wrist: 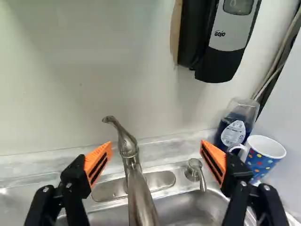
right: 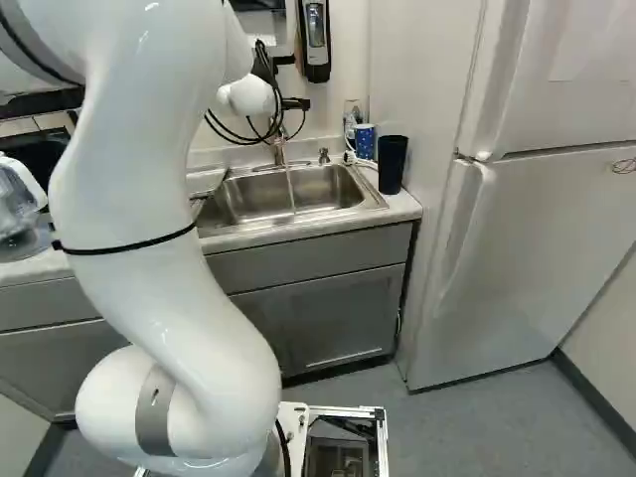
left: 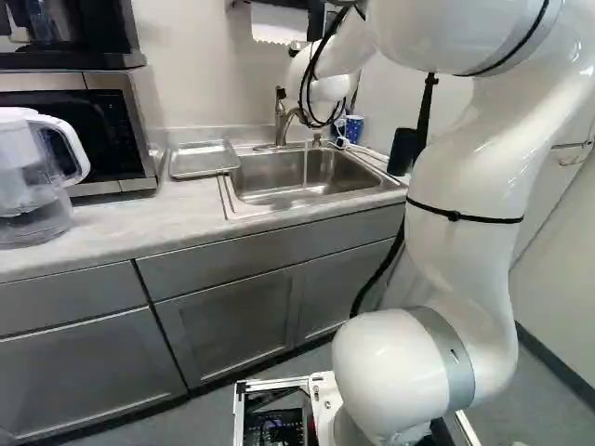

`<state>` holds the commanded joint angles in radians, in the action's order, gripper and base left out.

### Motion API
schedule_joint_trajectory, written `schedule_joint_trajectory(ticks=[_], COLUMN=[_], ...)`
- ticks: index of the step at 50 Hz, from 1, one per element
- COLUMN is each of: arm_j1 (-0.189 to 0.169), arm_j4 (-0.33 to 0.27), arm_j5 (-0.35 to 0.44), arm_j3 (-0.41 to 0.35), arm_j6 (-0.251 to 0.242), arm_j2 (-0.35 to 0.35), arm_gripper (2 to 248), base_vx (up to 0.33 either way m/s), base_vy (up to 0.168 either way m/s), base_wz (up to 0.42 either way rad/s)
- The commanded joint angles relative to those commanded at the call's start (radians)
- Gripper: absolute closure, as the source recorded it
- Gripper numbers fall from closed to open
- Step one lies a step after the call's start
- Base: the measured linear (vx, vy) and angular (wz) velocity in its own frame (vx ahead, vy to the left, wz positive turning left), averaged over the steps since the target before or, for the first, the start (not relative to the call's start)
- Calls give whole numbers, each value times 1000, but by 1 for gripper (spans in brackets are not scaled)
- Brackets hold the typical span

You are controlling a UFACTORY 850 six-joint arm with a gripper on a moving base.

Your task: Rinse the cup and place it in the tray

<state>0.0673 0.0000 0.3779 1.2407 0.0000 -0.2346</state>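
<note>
Since water (right: 290,189) appears to be running from the faucet (wrist: 141,197) into the sink (left: 270,189), the tap is judged to be on, and the step in hand is taken to be fetching the spotted cup (wrist: 261,157). It is seen upright on the worktop (left: 116,228), at the sink's far corner beside a dark bottle (wrist: 235,129), with the tray (left: 203,160) across the sink from it. For the next move, the faucet should be cleared and the cup approached without the bottle being knocked. The end effector (wrist: 156,145) is spread wide, its fingers set apart around the faucet's lever; nothing is held, and no contact can be made out.
</note>
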Motion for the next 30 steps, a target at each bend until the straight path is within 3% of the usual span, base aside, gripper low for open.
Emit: schedule_joint_trajectory(ticks=[30], arm_j1=[5], arm_j4=[0], arm_j5=[0], arm_j3=[-161], arm_j6=[0], arm_j2=[149], arm_gripper=[3], base_vx=[0], base_vy=[0], base_wz=[0])
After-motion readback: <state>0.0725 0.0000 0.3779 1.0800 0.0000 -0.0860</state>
